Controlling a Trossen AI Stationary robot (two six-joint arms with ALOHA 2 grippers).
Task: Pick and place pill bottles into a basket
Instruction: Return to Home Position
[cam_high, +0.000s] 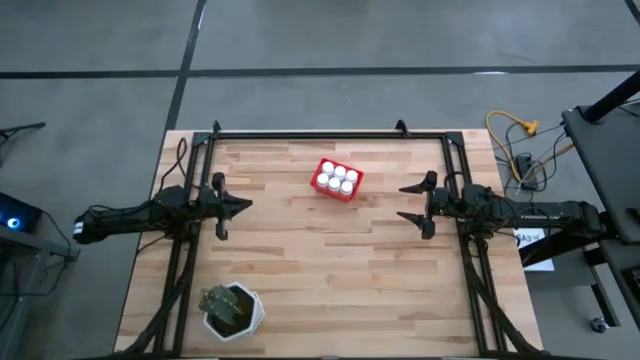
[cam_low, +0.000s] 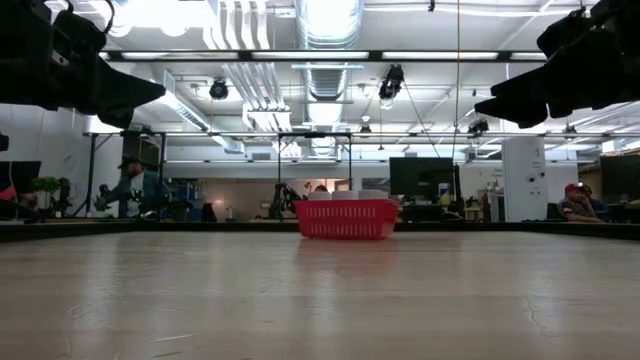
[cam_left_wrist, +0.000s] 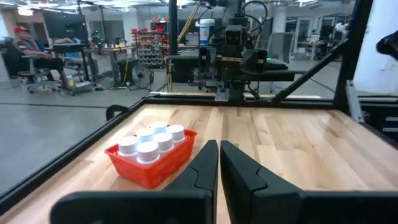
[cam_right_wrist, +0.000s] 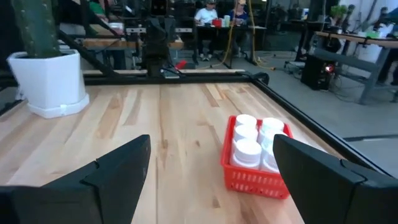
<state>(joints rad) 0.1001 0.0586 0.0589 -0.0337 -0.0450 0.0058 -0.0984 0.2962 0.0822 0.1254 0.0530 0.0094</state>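
Observation:
A red basket (cam_high: 337, 181) stands on its base on the wooden table, toward the far edge near the middle; it also shows in the low view (cam_low: 347, 218). Several white pill bottles (cam_high: 338, 177) stand upright inside it, their caps above the rim (cam_left_wrist: 152, 142) (cam_right_wrist: 254, 144). My left gripper (cam_high: 243, 205) hangs shut above the table at its left side, pointing level toward the middle. My right gripper (cam_high: 405, 201) hangs open above the right side, pointing level toward the middle. Neither touches anything.
A white hexagonal pot with a cactus (cam_high: 232, 310) stands near the table's front left corner, also seen in the right wrist view (cam_right_wrist: 51, 81). A black frame (cam_high: 330, 133) runs around the table. People sit in the room beyond (cam_left_wrist: 28, 53).

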